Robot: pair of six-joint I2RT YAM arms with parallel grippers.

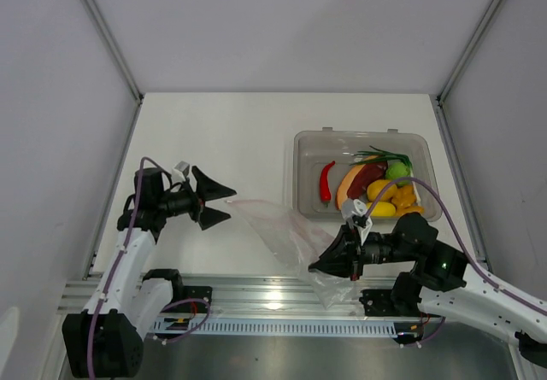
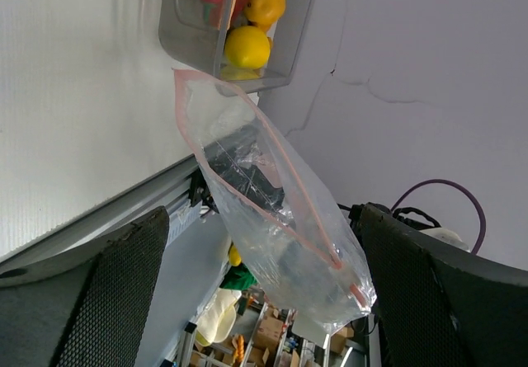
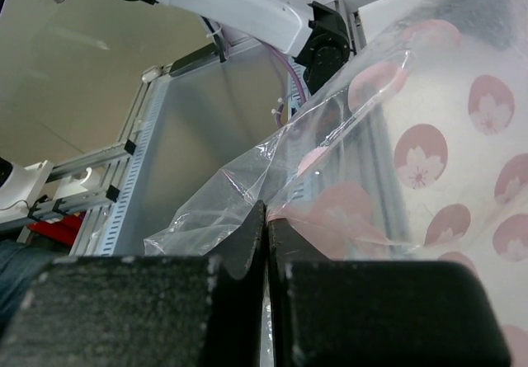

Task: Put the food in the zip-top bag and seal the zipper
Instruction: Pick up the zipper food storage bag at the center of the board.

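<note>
The clear zip-top bag [image 1: 286, 233] is held off the table between the arms. Its pinkish-red zipper [image 2: 280, 223] runs along the open mouth. My right gripper [image 1: 318, 266] is shut on the bag's edge, and the right wrist view shows the plastic pinched in its jaws [image 3: 266, 217]. My left gripper [image 1: 224, 203] is open and empty, with the bag's left end just off its fingertips [image 2: 124, 284]. The food lies in the grey bin [image 1: 308, 149]: red chili [image 1: 326, 181], green scallion [image 1: 385, 155], green round fruit [image 1: 397, 171], yellow fruit [image 1: 380, 190].
The grey translucent bin stands at the right middle of the white table, behind the bag; it also shows in the left wrist view [image 2: 177, 33]. An aluminium rail [image 1: 265, 295] runs along the near edge. Grey walls enclose the table.
</note>
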